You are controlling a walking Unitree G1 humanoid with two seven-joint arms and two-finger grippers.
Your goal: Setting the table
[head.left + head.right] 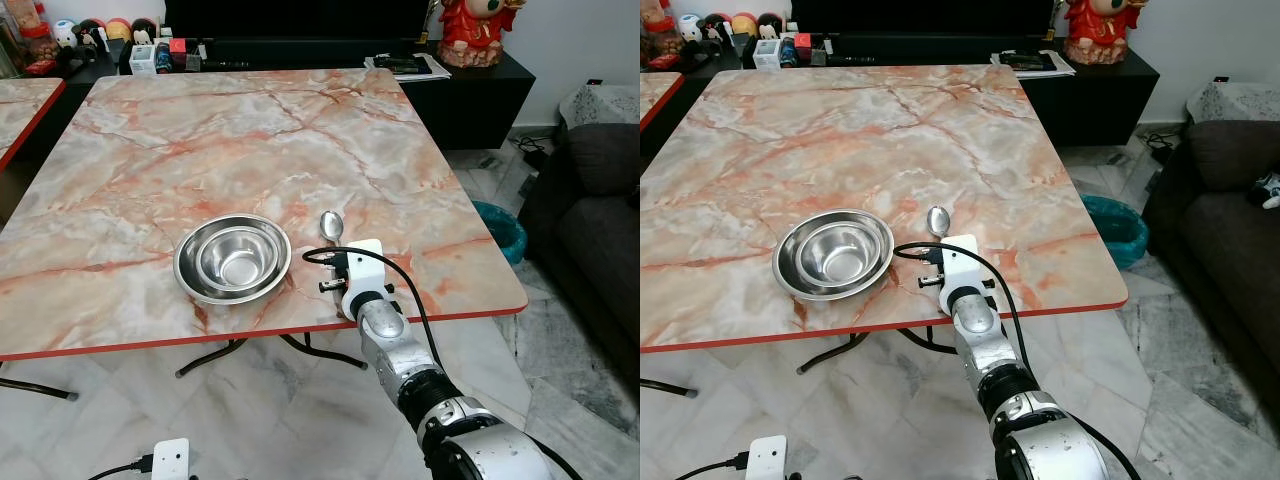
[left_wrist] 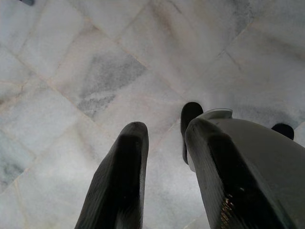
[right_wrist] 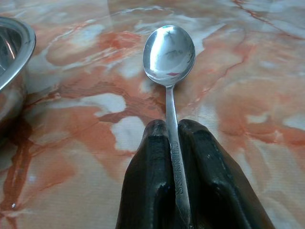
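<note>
We see the right gripper (image 3: 172,143) clenched on the handle of the spoon (image 3: 169,52) — its bowl low over the marble table (image 1: 200,140), just right of the stacked steel bowls (image 1: 233,258). The left gripper (image 2: 164,157) hangs over the floor, fingers parted.

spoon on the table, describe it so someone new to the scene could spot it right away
Find the marble-patterned table with the red rim, then the steel bowls near its front edge. Just right of them lies the spoon, its handle clamped in the right hand; it is the one slim, shiny utensil there.
</note>
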